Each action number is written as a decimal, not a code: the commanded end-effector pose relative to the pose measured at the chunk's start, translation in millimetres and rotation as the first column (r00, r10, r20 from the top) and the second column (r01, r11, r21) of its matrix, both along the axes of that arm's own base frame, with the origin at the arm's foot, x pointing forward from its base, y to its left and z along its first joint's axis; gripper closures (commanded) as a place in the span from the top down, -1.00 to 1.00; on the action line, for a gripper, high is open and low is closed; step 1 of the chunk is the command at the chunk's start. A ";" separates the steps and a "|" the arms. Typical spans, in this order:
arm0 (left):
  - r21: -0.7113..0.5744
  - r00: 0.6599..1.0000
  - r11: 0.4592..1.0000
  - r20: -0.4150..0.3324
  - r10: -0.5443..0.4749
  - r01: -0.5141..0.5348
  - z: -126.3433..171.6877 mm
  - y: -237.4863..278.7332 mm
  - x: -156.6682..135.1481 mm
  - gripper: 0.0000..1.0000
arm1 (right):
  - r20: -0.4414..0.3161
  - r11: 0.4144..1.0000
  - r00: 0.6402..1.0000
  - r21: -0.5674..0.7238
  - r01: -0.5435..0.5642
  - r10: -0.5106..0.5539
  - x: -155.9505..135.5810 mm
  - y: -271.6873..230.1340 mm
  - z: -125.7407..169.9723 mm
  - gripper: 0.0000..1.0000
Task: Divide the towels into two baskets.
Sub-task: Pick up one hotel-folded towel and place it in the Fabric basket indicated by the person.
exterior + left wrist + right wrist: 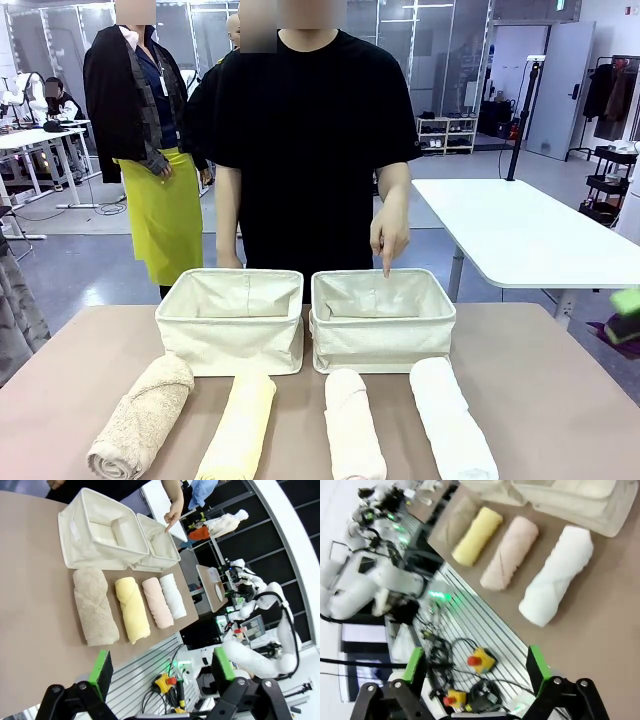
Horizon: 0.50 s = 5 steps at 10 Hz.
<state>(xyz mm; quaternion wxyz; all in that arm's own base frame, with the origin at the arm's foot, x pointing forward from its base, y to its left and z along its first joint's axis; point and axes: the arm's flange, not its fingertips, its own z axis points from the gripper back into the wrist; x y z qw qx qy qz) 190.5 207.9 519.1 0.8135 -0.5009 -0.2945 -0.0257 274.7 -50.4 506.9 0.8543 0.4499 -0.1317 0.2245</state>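
Two cream canvas baskets stand side by side mid-table, the left basket and the right basket. In front of them lie four rolled towels in a row: tan, pale yellow, pinkish cream and white. A person's hand points a finger down into the right basket. My left gripper hangs open and empty off the table's near edge, well short of the tan towel. My right gripper is likewise open and empty, back from the white towel.
The person stands at the far side behind the baskets. A white table stands at the back right. Below the table's near edge lie cables and a yellow box with a red stop button. Bare brown tabletop flanks the towels.
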 end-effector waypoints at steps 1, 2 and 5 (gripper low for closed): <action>-0.008 1.000 1.000 0.005 -0.004 0.004 2.2 0.2 -2.0 1.00 | 0.003 0.985 0.998 -0.159 -0.062 0.063 -29.7 33.6 -15.2 1.00; -0.008 1.000 1.000 0.005 -0.004 0.004 2.2 0.2 -2.0 1.00 | -0.013 0.967 0.993 -0.224 -0.121 0.121 -41.0 57.2 -31.0 1.00; -0.008 1.000 1.000 0.005 -0.004 0.004 2.2 0.2 -2.0 1.00 | 0.028 0.918 0.992 -0.383 -0.105 0.126 -17.2 111.3 -54.9 1.00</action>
